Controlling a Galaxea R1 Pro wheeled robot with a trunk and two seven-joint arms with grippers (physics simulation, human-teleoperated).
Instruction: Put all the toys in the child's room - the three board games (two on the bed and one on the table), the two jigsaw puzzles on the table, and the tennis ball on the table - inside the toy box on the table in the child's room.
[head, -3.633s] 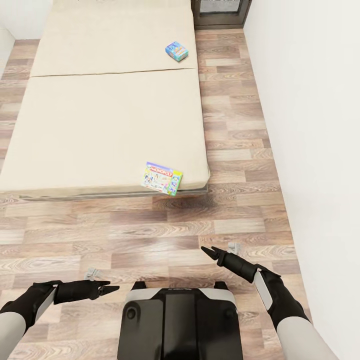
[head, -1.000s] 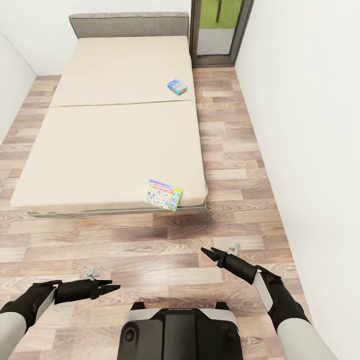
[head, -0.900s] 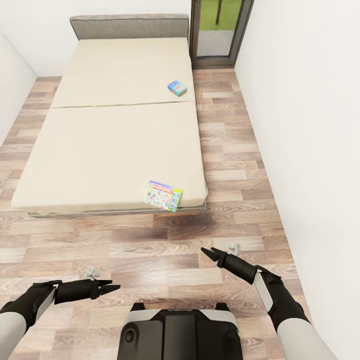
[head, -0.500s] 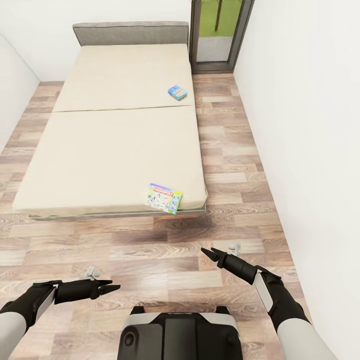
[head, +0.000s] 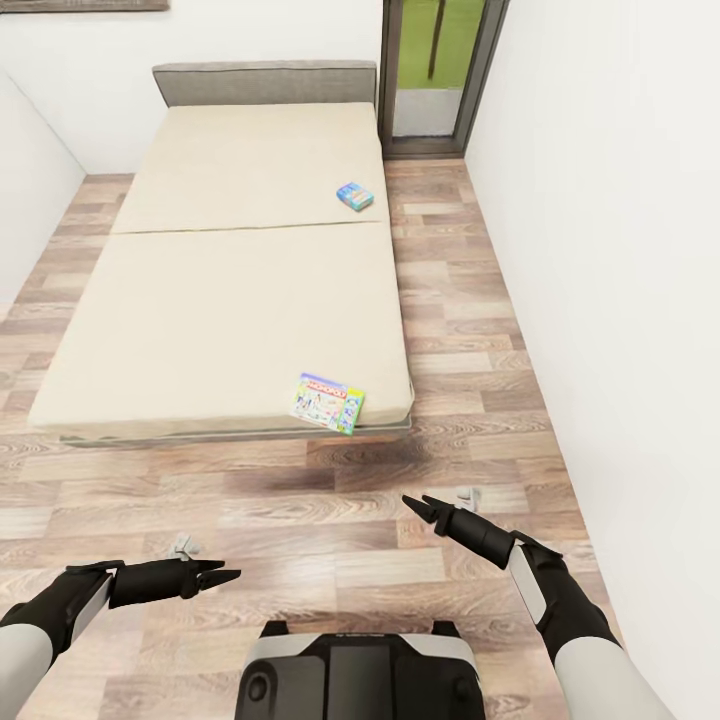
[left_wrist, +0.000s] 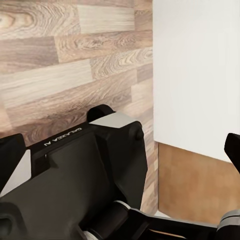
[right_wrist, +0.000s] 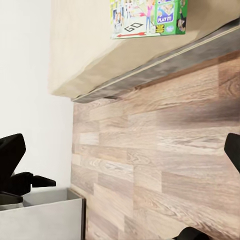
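Two board games lie on the beige bed. A green-yellow one sits at the mattress's near right corner, also in the right wrist view. A small blue one rests farther back by the right edge. My left gripper and right gripper hover open and empty over the wood floor, well short of the bed. The right one is nearer the green-yellow box. The table, toy box, jigsaw puzzles and tennis ball are out of view.
A white wall runs along the right, leaving a floor strip beside the bed. A dark-framed glass door stands past the grey headboard. Another wall closes the left. My base is below.
The whole picture has shifted: the bed sits farther off and the headboard and more of the door have come into view. Both arms keep their pose and both games lie where they were.
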